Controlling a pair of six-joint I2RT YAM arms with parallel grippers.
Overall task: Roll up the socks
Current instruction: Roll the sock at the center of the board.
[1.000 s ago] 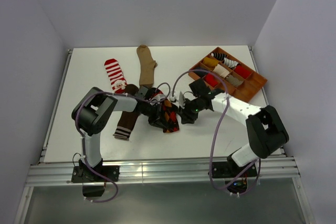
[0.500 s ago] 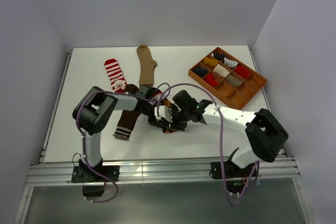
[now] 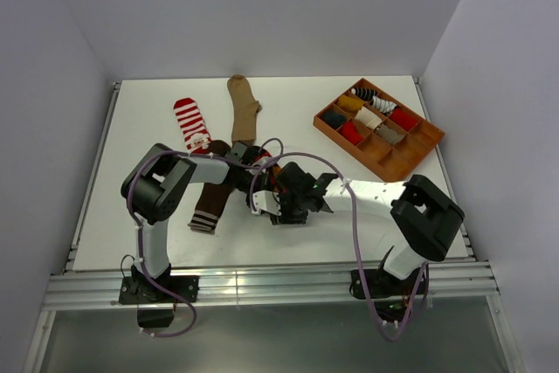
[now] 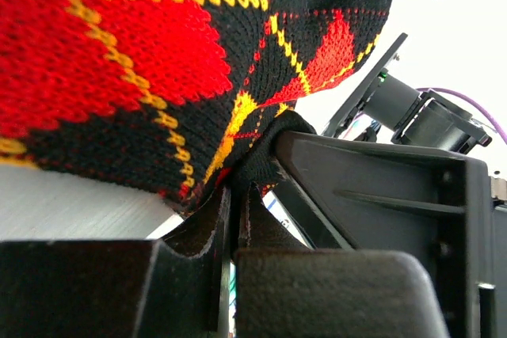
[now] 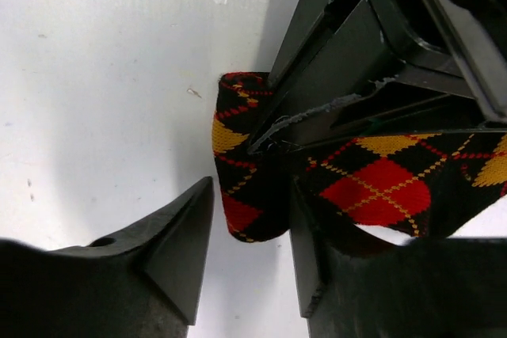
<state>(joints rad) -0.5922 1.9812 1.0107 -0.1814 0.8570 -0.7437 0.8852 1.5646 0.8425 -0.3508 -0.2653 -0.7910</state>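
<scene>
Since a second ago my right arm (image 3: 376,190) has swung left over the desk (image 3: 140,128), away from the tray (image 3: 417,141). Mid-desk lies the argyle sock (image 5: 372,187), partly rolled. My left claw (image 4: 235,189) is clenched on its fabric. My right claw (image 5: 250,189) is spread, fingers either side of the rolled end.

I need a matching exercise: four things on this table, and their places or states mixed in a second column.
1. argyle sock
2. tan sock
3. red-and-white sock
4. wooden tray

A. far right, holding rolled socks
B. pinched by the left end effector
C. flat, far side, near middle
D. flat, just left of the tan sock

Pairs: 1-B, 2-C, 3-D, 4-A
</scene>
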